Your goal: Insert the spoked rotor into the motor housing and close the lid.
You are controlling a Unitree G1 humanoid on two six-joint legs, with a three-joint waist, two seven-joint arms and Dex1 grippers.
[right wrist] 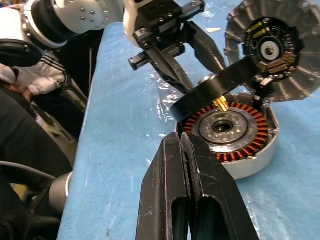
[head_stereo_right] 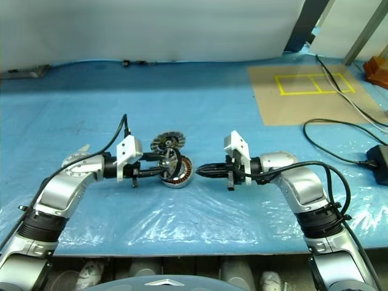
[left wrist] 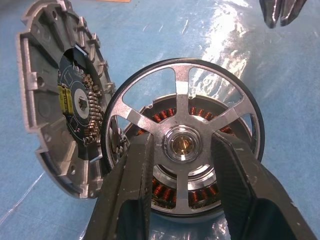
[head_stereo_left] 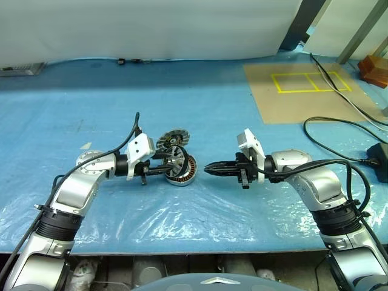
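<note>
My left gripper point(head_stereo_left: 171, 165) is shut on the spoked rotor point(left wrist: 181, 90), one finger on each side of its hub. It holds the rotor on edge, just in front of the open mouth of the motor housing point(right wrist: 250, 165). The housing lies tilted on the blue table and its copper windings show. The rotor's brass shaft points toward the housing's pale centre. The finned lid point(right wrist: 272, 50) stands tilted right behind the housing with its dark circuit side showing. My right gripper point(head_stereo_left: 208, 170) is shut and empty, a short way to the right of the housing, pointing at it.
Clear plastic sheeting covers the blue table near the front edge point(head_stereo_left: 182, 245). A brown board with yellow tape squares point(head_stereo_left: 303, 88) lies at the back right. Black cables point(head_stereo_left: 339, 130) and a black power brick point(head_stereo_left: 379, 160) lie at the far right.
</note>
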